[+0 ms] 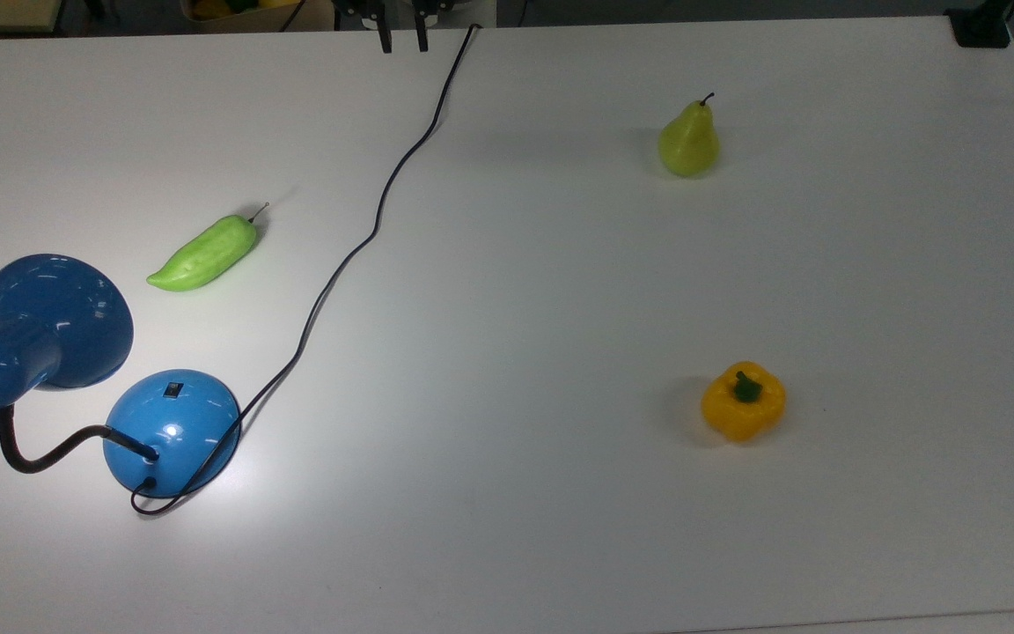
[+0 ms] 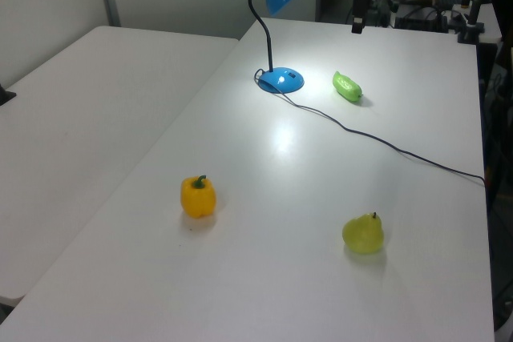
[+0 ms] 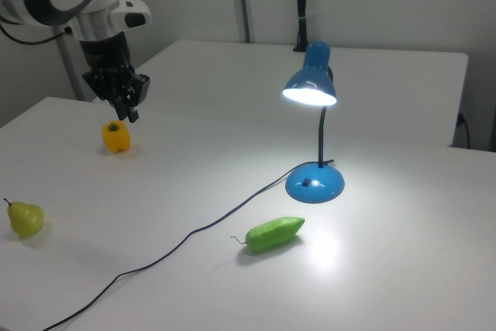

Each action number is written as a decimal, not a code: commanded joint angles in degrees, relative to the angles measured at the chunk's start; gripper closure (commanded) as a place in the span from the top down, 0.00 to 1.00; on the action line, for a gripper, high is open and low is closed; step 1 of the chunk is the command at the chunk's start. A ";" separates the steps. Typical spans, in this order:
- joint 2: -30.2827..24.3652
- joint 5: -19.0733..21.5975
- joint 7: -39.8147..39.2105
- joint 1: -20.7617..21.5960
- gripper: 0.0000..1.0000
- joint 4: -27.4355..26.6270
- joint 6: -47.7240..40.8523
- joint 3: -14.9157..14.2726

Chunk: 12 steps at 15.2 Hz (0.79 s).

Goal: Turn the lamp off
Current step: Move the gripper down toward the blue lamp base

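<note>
Above the table's far edge in the top view, the gripper (image 1: 400,40) hangs empty, fingers slightly parted, well apart from the lit lamp (image 1: 172,429) near the top view's left edge. Approach has barely begun; next it likely must reach the base and press the switch (image 1: 173,389).

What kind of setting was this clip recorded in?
Most likely a robotics lab bench: a Franka arm's gripper hangs over a plain white table set with a lit blue desk lamp and toy produce, such as a yellow bell pepper and a pear.
</note>
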 commanded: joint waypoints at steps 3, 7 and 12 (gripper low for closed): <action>-0.23 0.17 -1.00 -0.36 0.00 -2.23 -0.12 -0.80; 1.43 -0.62 -2.84 -1.94 0.00 -2.85 -0.39 -1.15; 5.03 -1.84 -6.10 -2.21 0.00 -2.76 1.53 -5.10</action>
